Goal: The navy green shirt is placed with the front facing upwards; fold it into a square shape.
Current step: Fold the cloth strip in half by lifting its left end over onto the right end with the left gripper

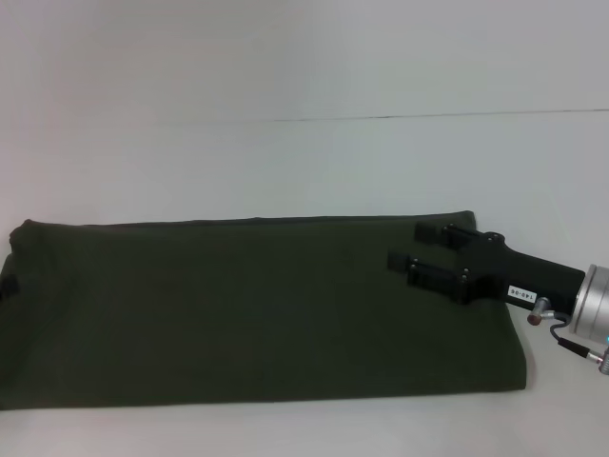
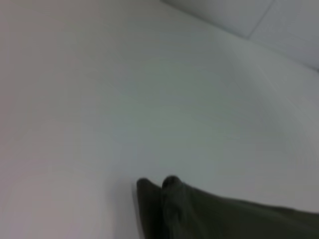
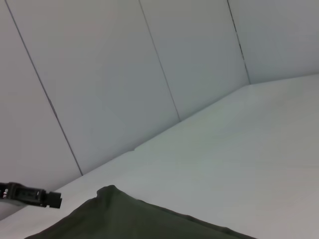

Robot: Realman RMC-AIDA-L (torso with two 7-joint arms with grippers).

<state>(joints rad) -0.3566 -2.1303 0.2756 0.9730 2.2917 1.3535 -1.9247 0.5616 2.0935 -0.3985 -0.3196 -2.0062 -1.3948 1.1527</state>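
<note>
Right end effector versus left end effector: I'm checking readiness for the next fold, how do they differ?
The right end effector reaches over the right end of the navy green shirt, fingers apart; the left end effector sits at its left end. The right one shows fully in the head view; the left one barely. Both are black.

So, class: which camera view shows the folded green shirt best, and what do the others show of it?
The head view: the whole navy green shirt lies as a long folded band on the table, right gripper over its right end. The left wrist view shows one corner, the right wrist view an edge.
</note>
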